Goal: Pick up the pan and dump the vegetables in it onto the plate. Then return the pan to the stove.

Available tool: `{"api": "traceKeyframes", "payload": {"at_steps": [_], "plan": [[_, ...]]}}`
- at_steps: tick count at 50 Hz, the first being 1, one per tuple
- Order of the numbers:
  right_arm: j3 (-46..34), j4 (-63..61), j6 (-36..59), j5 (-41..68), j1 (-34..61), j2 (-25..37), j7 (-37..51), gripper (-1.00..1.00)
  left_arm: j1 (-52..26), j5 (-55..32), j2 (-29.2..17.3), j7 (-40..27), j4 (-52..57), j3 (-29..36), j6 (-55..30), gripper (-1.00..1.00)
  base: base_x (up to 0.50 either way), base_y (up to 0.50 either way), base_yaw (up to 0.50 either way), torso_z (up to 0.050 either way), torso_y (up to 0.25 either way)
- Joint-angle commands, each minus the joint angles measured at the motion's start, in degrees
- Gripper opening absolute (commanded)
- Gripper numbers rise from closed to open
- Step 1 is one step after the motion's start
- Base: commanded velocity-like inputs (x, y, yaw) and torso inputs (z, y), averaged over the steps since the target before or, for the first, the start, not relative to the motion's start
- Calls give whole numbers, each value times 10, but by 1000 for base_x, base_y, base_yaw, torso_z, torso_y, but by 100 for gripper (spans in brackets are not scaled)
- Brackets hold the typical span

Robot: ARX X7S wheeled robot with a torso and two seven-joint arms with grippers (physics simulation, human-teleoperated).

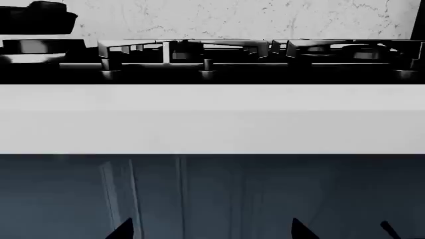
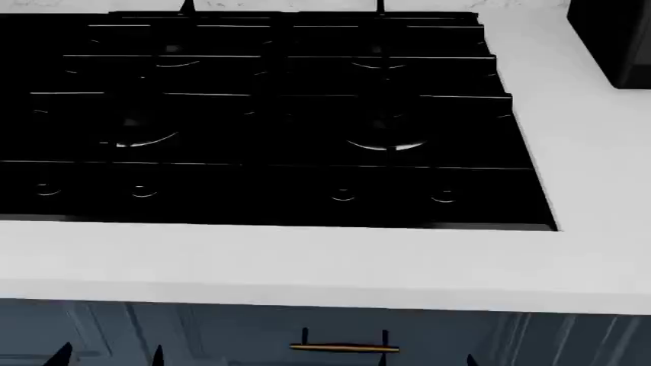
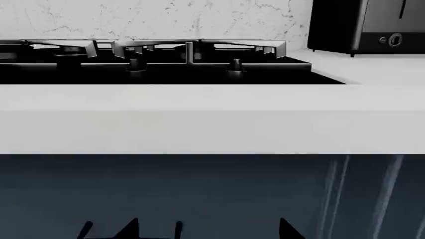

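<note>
The pan (image 1: 37, 17) shows only in the left wrist view, as a low black shape with what may be its short handle, sitting on the grates at the far end of the stove (image 2: 264, 114) on the left arm's side; the head view shows four burners and the knob row but no pan, so it lies outside that frame, off toward the left; its contents cannot be seen from this low angle, and its long axis cannot be read with any confidence; the plate is in none of the views. The left gripper (image 1: 209, 230) hangs below the white countertop (image 2: 305, 263), in front of the dark blue cabinet front (image 1: 212, 194), its fingertips wide apart and empty; the right gripper (image 3: 209, 230) is likewise low before the cabinet, its tips parted with nothing between them, and it faces the stove's right end near a black toaster (image 3: 365, 25) on the counter. The left arm is judged the nearer; it would need to rise above the counter edge and travel leftward and forward to reach the pan.
</note>
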Motion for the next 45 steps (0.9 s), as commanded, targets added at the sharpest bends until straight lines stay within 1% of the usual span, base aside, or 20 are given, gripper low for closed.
{"api": "traceKeyframes", "payload": {"at_steps": [1,11,27,31,45], "plan": [[-8,-1,0,6,-1,6,8,100,-1,-10,-10,-12,-2,12,2,100,0,0,0,0,0],[-33,-2,1,27,1,25,27,100,1,-28,-28,-29,2,30,-1,100,0,0,0,0,0],[-50,-1,-2,43,0,40,43,100,2,-36,-41,-49,9,50,3,100,0,0,0,0,0],[-53,-3,-2,47,0,42,47,100,5,-30,-45,-51,9,58,16,100,0,0,0,0,0],[-64,-3,-4,52,1,51,59,100,4,-40,-53,-64,13,66,18,100,0,0,0,0,0]]}}
